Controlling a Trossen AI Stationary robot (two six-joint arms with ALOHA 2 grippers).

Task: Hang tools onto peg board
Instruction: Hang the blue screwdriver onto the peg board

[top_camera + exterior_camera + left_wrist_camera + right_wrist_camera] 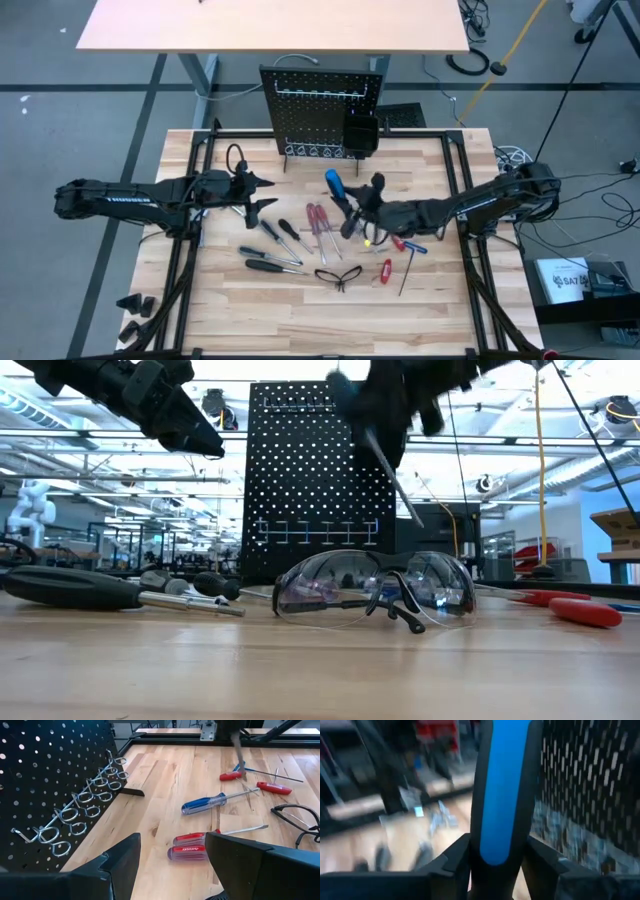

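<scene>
**Holding a blue screwdriver up in front of the peg board**

Gripping the blue-and-black screwdriver (334, 184) is the right gripper (352, 208), fingers pinched on it, and the tool is lifted clear of the table. From the right wrist view the blue handle (502, 790) runs straight up between the two dark fingers, with the perforated panel just off to one side. In the low view its shaft (392, 472) slants down in front of the board.

The peg board (320, 110) stands upright at the far edge of the tabletop (250, 310), with a row of pale hooks (82, 800) and a square black bin (361, 134) on its right side. Nothing looks hung on those hooks that I can see.

Rest of the tools are lying flat on the wood: two red-handled screwdrivers (192, 846) side by side, a clear blue-handled screwdriver (205, 803) near them, a few black-handled screwdrivers (270, 262) further left, red-handled hex keys (272, 787) off to the right, and the black-framed glasses (375, 588) nearest the front edge.

Left gripper (262, 194) hovers above the table's left side, behind the black-handled screwdrivers, fingers spread and empty, pointed toward the middle of the table.
</scene>
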